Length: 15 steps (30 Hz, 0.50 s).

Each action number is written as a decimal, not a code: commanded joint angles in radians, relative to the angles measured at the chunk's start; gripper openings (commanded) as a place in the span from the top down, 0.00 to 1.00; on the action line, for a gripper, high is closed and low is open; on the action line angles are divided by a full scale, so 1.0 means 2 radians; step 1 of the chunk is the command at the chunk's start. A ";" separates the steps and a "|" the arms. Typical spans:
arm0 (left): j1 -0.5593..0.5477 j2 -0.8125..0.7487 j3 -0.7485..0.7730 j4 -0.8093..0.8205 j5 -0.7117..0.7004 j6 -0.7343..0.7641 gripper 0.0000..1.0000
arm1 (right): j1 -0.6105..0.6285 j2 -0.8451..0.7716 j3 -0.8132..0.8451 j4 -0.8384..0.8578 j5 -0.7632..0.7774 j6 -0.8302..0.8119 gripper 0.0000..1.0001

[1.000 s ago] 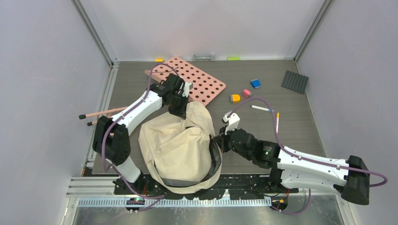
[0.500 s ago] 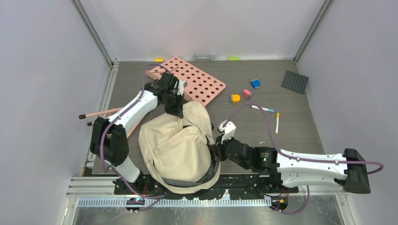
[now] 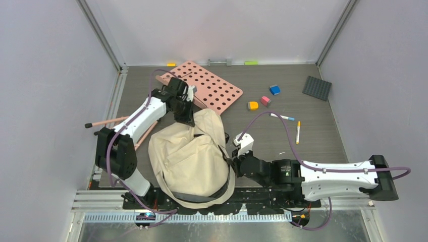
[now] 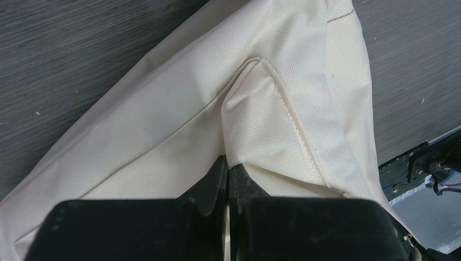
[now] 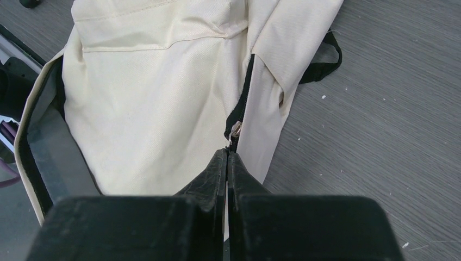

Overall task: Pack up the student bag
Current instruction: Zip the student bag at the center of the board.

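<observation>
The student bag (image 3: pixel 189 156) is a cream fabric backpack lying at the near middle of the table, its grey lining (image 3: pixel 202 194) showing along the near edge. My left gripper (image 3: pixel 188 121) is shut on a fold of fabric at the bag's far top; the left wrist view shows the fingertips (image 4: pixel 228 160) pinching the cream cloth (image 4: pixel 272 98). My right gripper (image 3: pixel 231 162) is at the bag's right side. In the right wrist view it (image 5: pixel 227 152) is shut on the metal zipper pull (image 5: pixel 236 130) at the end of the black zipper (image 5: pixel 244 92).
A pink perforated board (image 3: pixel 214 88) lies behind the bag. Orange (image 3: pixel 253 105), pink (image 3: pixel 265 100) and blue (image 3: pixel 274 89) blocks, two markers (image 3: pixel 281 117) (image 3: pixel 298 131) and a dark grey studded plate (image 3: pixel 317 87) lie at the right. Pink rods (image 3: pixel 108 121) lie at the left edge.
My right gripper has moved toward the near edge with the zipper pull. My left gripper has shifted slightly left with the bag's top.
</observation>
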 commanded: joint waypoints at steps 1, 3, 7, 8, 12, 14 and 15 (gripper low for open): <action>0.048 -0.021 -0.001 0.040 -0.112 0.011 1.00 | 0.019 -0.030 0.029 -0.057 -0.003 0.021 0.99; 0.051 -0.019 -0.002 0.045 -0.113 0.009 1.00 | 0.023 -0.034 0.034 -0.063 -0.004 0.022 0.99; 0.056 -0.012 0.001 0.048 -0.123 0.007 1.00 | 0.031 -0.025 0.050 -0.072 -0.023 0.020 0.99; 0.056 -0.011 0.002 0.048 -0.123 0.007 1.00 | 0.034 -0.022 0.053 -0.073 -0.026 0.019 0.99; 0.056 -0.014 -0.001 0.050 -0.138 0.011 1.00 | 0.043 -0.009 0.069 -0.071 -0.035 0.015 0.99; 0.056 -0.015 -0.001 0.050 -0.138 0.013 1.00 | 0.047 -0.008 0.073 -0.064 -0.038 0.012 0.99; 0.056 -0.015 -0.001 0.050 -0.136 0.014 1.00 | 0.048 -0.008 0.074 -0.060 -0.042 0.011 0.99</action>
